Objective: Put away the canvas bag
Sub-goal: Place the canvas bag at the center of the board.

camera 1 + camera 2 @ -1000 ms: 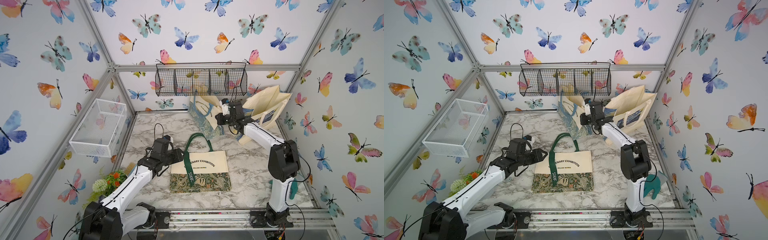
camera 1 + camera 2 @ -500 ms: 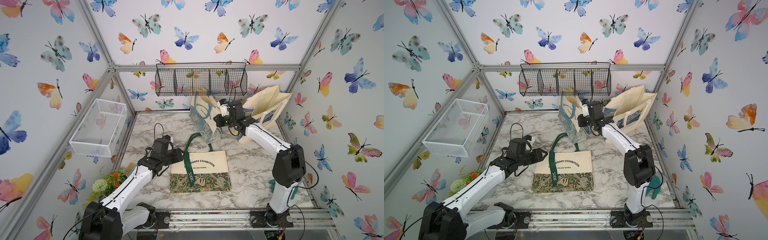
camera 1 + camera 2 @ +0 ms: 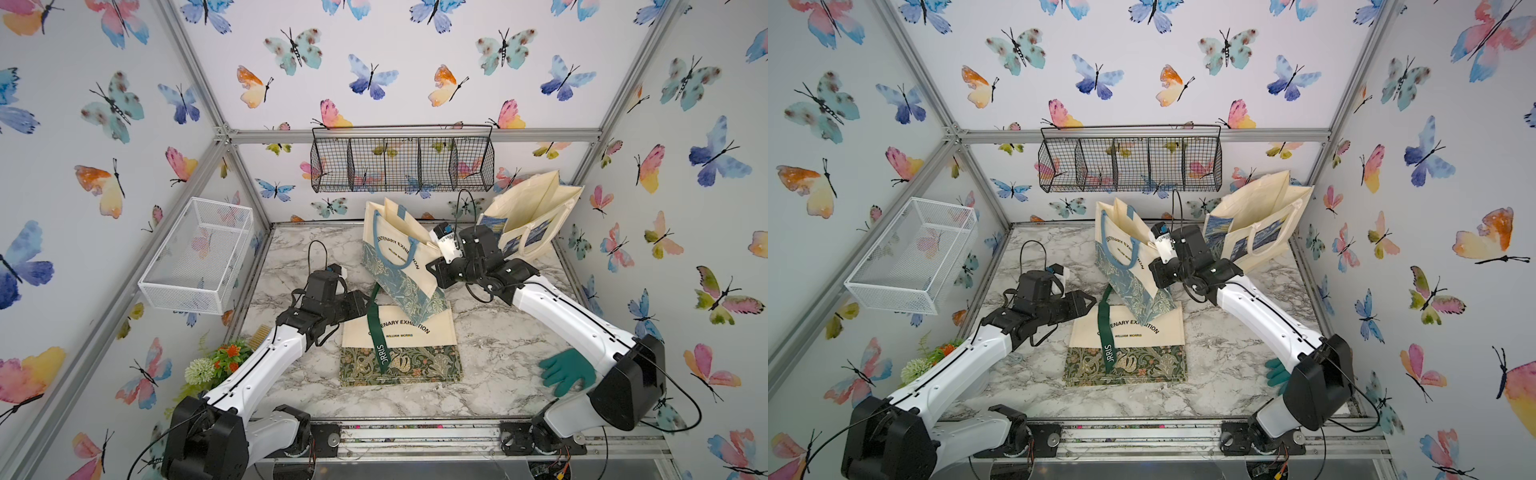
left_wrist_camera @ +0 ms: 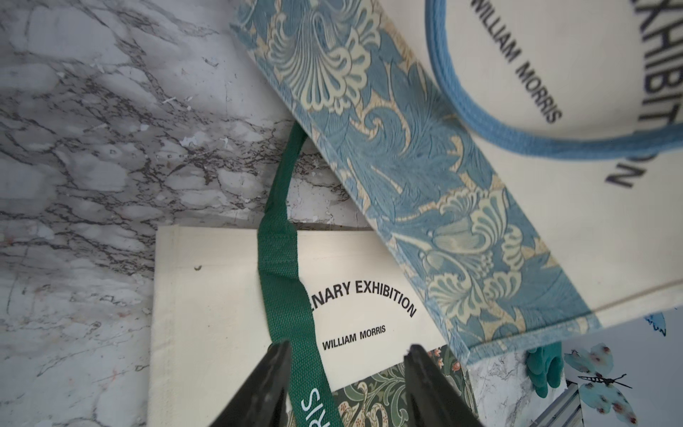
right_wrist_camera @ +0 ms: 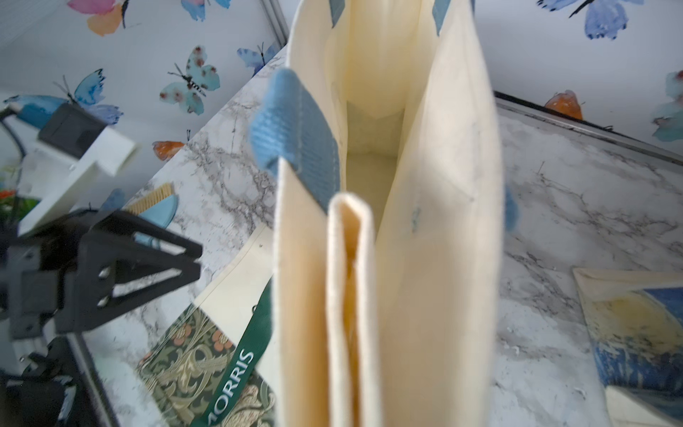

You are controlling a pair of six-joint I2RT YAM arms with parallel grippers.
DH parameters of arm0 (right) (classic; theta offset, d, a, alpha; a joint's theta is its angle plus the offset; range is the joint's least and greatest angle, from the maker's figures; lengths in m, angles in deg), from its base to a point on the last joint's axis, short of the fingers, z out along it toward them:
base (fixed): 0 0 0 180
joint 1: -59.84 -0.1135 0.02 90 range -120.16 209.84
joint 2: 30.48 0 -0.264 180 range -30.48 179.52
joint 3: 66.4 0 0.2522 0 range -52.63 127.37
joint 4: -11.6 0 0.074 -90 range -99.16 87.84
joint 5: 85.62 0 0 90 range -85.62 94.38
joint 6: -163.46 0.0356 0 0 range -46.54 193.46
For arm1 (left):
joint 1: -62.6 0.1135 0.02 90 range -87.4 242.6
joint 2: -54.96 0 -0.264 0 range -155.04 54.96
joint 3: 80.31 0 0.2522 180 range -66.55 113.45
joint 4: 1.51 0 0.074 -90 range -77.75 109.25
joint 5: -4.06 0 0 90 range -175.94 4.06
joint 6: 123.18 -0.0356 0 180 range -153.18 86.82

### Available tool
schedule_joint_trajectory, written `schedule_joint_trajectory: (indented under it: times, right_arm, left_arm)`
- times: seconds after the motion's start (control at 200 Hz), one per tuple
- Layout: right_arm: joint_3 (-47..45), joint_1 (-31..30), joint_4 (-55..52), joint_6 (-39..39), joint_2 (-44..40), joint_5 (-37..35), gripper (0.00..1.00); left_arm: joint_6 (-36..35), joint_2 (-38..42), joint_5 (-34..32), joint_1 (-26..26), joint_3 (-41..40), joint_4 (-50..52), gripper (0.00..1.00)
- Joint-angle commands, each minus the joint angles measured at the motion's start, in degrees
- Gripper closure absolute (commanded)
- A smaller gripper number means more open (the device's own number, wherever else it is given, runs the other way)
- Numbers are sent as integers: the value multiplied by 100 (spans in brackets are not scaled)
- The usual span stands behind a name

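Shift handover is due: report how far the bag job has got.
Done: the right gripper is shut on the rim of the blue-trimmed bag, holding it tilted, mouth open. In hand: the left gripper, open, sits over the green strap of the flat green bag, not yet gripping. Left: nothing looks stowed; that bag lies on the marble table.

The blue-handled bag (image 3: 399, 266) is cream with black lettering and a pale blue leafy band. The flat bag (image 3: 415, 334) is cream too, banded in dark green florals, its strap (image 3: 375, 332) deep green. The surface (image 3: 498, 332) is white marble veined grey, the glove (image 3: 565, 372) teal, and the walls (image 3: 415, 62) carry pastel butterflies.
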Motion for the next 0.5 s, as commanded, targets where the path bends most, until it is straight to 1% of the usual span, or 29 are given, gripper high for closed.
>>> schedule_joint_trajectory:
  times: [0.0, 0.12, 0.275, 0.425, 0.496]
  right_arm:
    - [-191, -139, -122, -216, -603, 199, 98]
    - [-550, -158, -496, -324, -1242, 476, 98]
    - [-1051, -157, -580, -427, -2008, 625, 98]
    - [-1371, -159, -896, -496, -2276, 1045, 98]
    - [-1511, -158, -1033, -406, -2335, 1052, 98]
  left_arm:
    - [-205, -134, -10, 77, 332, -80, 46]
    - [-383, -285, -66, 193, 611, 3, 46]
    - [-655, -354, -337, 417, 1059, 306, 46]
    - [-781, -305, -333, 749, 1377, 469, 46]
    - [-817, -287, -303, 880, 1458, 504, 46]
